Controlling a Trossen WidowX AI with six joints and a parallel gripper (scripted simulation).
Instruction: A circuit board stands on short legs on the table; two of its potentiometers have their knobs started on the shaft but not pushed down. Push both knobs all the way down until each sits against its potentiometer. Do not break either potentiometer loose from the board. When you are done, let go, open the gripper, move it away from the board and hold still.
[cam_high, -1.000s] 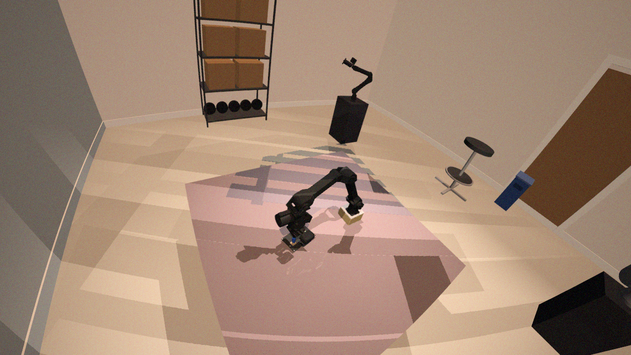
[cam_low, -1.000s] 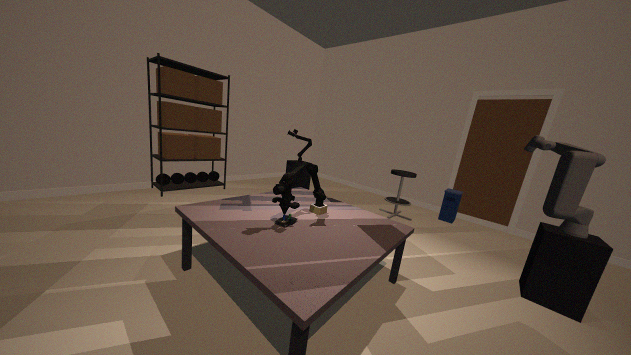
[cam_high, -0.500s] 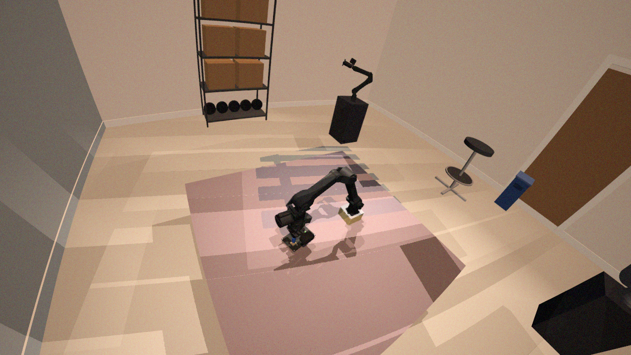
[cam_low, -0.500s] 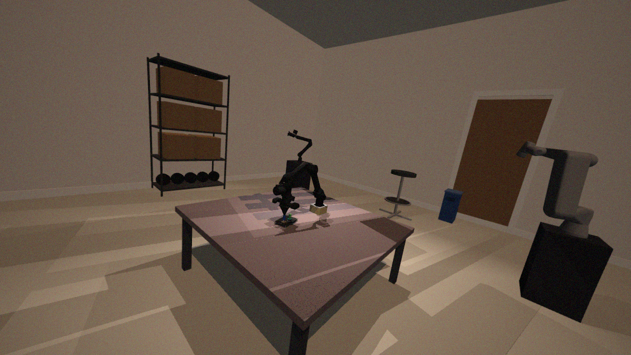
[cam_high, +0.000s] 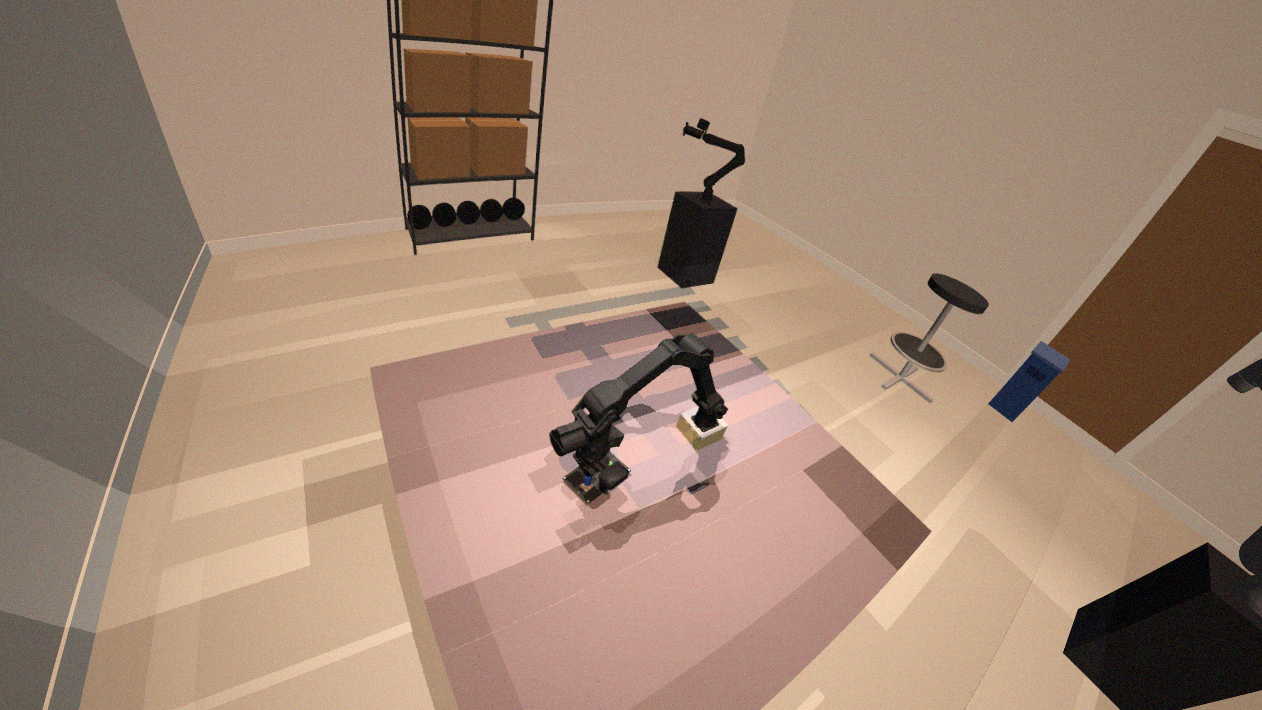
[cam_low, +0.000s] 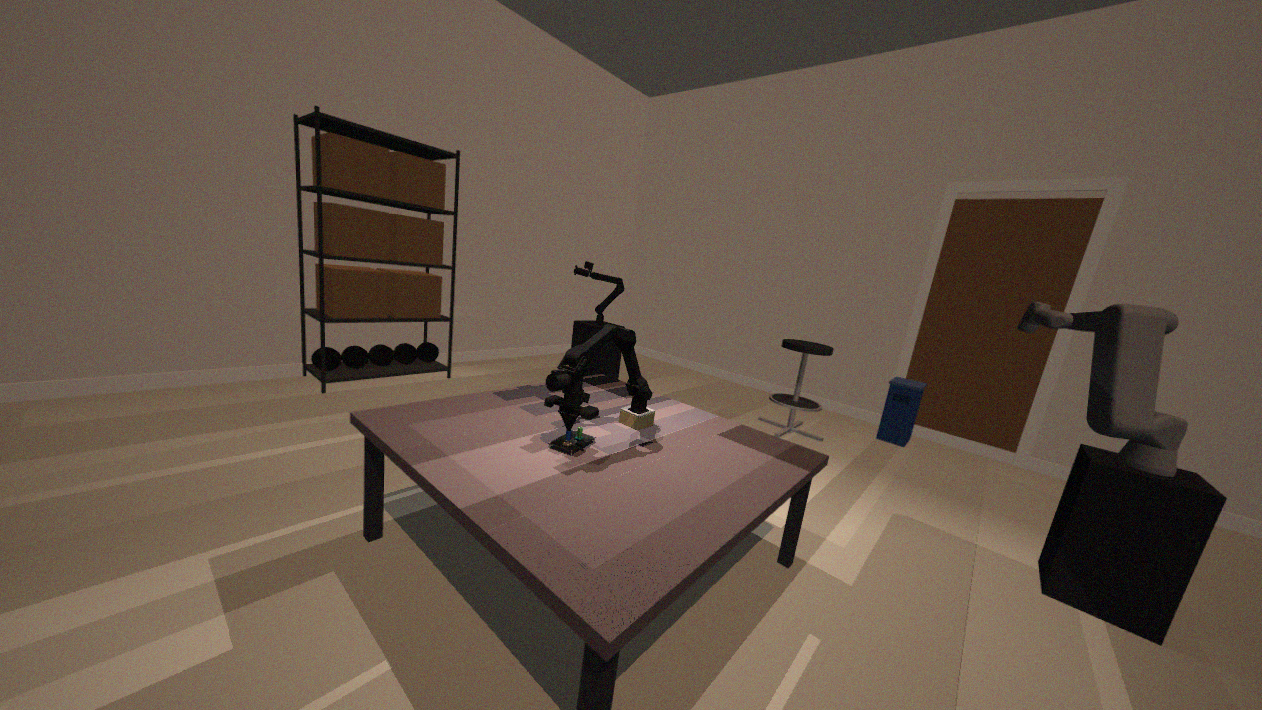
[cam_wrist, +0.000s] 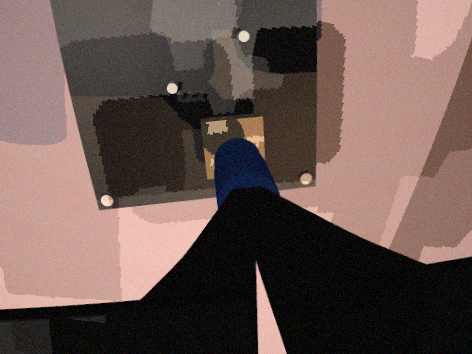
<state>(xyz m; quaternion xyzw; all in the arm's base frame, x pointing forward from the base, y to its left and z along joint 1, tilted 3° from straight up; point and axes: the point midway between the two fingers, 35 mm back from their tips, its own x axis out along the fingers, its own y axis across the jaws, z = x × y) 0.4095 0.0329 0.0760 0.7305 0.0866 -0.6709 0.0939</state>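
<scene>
The blue knob (cam_high: 587, 480) (cam_low: 569, 434) (cam_wrist: 241, 162) is on the board (cam_high: 578, 487) (cam_low: 564, 448) (cam_wrist: 135, 107), and your claw (cam_low: 569, 429) (cam_wrist: 247, 203) is closed with nothing in it, its tips at the knob's top. If you push too hard or crooked, you might slip off or snap the blue knob's pot (cam_wrist: 255, 131) loose. Under the board is a pinkish table (cam_high: 564, 618) (cam_low: 617, 521), and past it are a stool (cam_high: 957, 293) (cam_low: 806, 347), a blue bin (cam_high: 1023, 388) (cam_low: 900, 415) and tall shelves (cam_high: 467, 42) (cam_low: 379, 261).
</scene>
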